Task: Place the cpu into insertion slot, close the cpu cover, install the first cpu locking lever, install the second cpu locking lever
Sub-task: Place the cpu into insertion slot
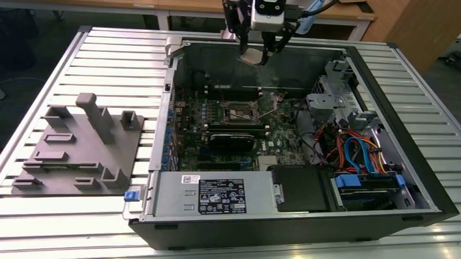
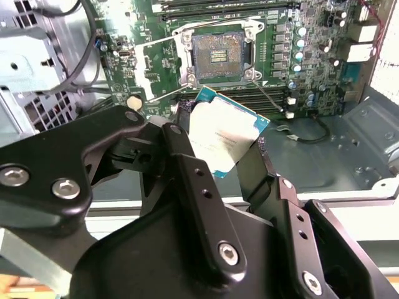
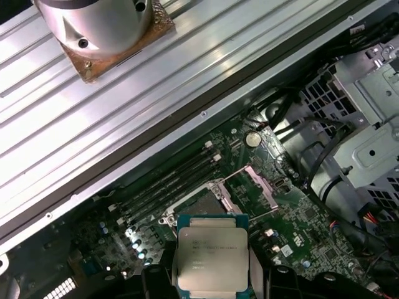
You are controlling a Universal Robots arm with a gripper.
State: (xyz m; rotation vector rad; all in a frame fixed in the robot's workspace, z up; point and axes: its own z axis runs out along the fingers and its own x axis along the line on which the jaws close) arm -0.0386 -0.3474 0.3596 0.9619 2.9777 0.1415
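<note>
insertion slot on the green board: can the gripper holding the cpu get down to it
Probably yes: the square silver-rimmed insertion slot lies bare, silver cpu cover swung aside, nothing between it and the gripper clamping the pale square cpu.

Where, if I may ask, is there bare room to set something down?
Bare silver slatted table lies above the grey moulded fixture plate in the exterior view. The black computer case is crowded with green circuit board and coloured cables.

**One high, two close**

The exterior view looks steeply down over the whole open black metal computer case (image 1: pixel 288 232) from well back. Both wrist views look down from close, sharing the square silver-rimmed insertion slot (image 2: pixel 217 55) (image 3: pixel 198 202).
</note>
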